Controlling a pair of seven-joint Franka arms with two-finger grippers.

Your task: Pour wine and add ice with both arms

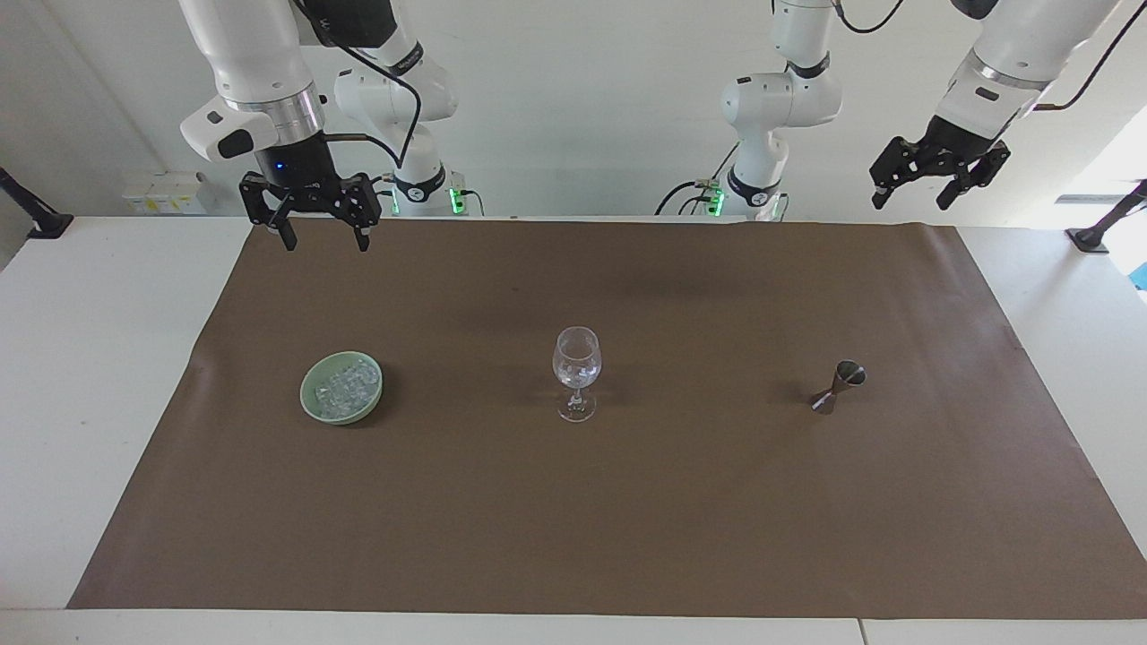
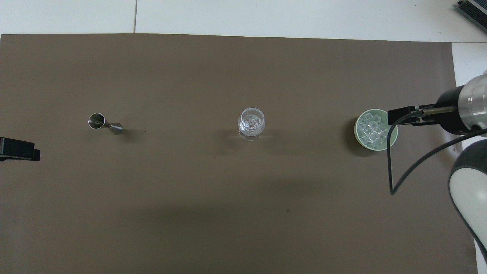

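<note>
A: Facing view, sweeping across. Right gripper (image 1: 323, 231) first?
B: Up in the air over the brown mat at the right arm's end, fingers spread, nothing in them.
A: Ice (image 1: 345, 387)?
B: Clear chunks in the green bowl (image 1: 309, 399) on the mat. A few pieces also sit in the wine glass (image 1: 576, 372), mid-mat, upright.
A: Then the jigger (image 1: 838, 387)?
B: Standing toward the left arm's end. Left gripper (image 1: 936, 179) hangs high over that table edge, released, empty.
A: Risks?
B: My guess: ice is small and slick, a pinch could squirt it out. A careless approach could clip the tall glass or tip the narrow jigger.
</note>
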